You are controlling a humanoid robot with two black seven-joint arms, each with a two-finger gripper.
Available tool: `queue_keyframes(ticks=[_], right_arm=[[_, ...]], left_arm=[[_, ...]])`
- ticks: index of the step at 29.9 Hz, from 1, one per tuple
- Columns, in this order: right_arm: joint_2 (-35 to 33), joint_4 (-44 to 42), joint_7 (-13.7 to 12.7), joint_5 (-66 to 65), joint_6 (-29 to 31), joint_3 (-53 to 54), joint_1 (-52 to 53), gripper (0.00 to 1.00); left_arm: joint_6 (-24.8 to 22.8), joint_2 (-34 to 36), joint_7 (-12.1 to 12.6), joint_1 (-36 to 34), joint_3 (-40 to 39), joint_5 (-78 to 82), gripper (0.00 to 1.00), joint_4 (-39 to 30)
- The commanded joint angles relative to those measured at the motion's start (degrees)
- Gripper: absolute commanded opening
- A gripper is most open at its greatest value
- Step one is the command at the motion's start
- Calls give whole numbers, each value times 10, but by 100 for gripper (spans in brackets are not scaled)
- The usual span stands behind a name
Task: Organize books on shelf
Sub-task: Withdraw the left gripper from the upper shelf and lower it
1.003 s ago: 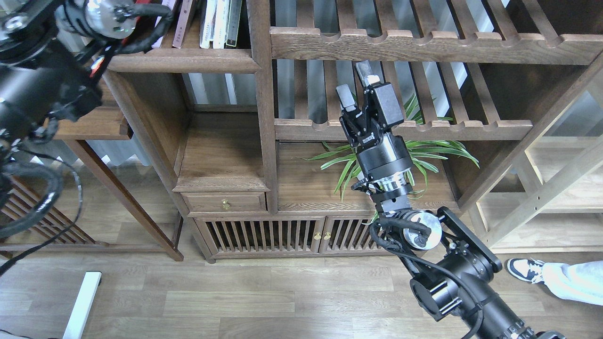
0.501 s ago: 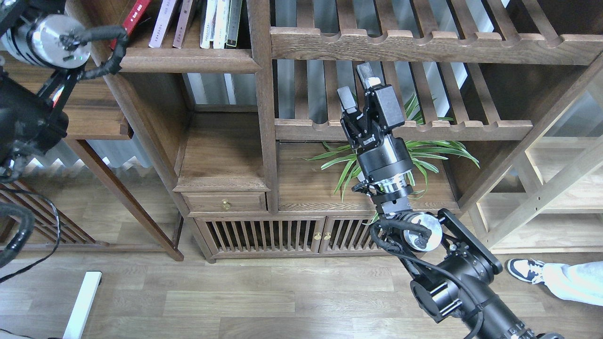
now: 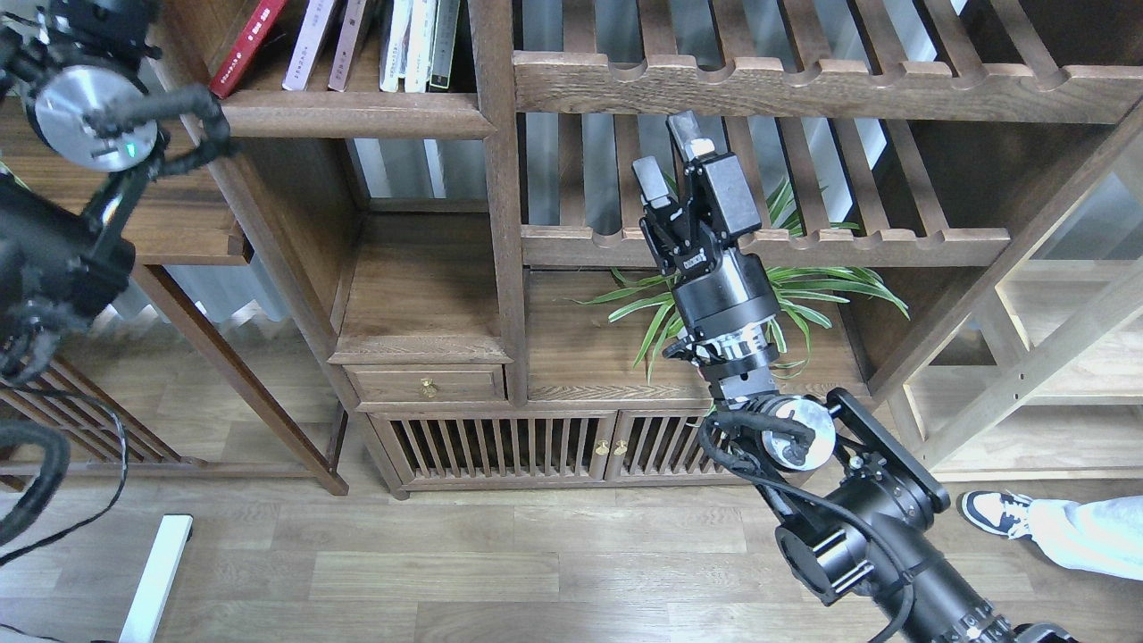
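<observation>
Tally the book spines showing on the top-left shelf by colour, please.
red book: 1
pale lavender book: 1
mauve book: 1
white books: 2
dark book: 1
Total: 6

Marks on the book spines (image 3: pixel 357 40) too small to read

Even, soft daylight fills the scene, coming through the pale gaps behind the bookcase (image 3: pixel 500 223) slats, which look washed out. Beneath the solid shelf (image 3: pixel 357 114) the recess lies in mild shadow. The left arm (image 3: pixel 62 241) is smeared by motion blur, while the right arm (image 3: pixel 857 536) stays sharp. A bright glint sits on its metal wrist disc. Straight uprights slant toward the frame edges.
</observation>
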Motion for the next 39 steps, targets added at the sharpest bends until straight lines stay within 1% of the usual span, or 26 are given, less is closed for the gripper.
queue_keyframes(ticks=[1,8,11,15,17,21,27,29,32,34,39], right_arm=[[0,2,0,-2,-3,-3,1,93],[0,5,0,-2,-9,-3,6,93],[0,5,0,-2,-10,-3,12,93],[0,5,0,-2,-10,-3,19,93],[0,5,0,-2,-10,-2,28,93],[0,5,0,-2,-21,4,43,93],[0,4,0,-2,-24,8,48,93],[0,4,0,-2,-23,8,48,93],[0,4,1,-2,-23,9,48,93],[0,4,0,-2,-24,9,48,93],[0,4,1,-2,-24,10,48,93]], left_arm=[[-1,-2,-1,45,-3,0,98,-56],[-7,-16,-6,106,-11,0,98,-126],[-12,-40,-3,139,-9,0,98,-141],[-12,-65,7,174,-3,7,98,-167],[-12,-74,13,189,1,10,98,-170],[-13,-98,16,210,10,12,98,-170],[-26,-104,18,235,43,13,98,-170],[-34,-104,27,246,52,13,98,-170],[-56,-104,50,265,66,17,98,-170],[-63,-104,60,272,75,21,98,-170],[-64,-100,63,273,91,21,98,-168]])
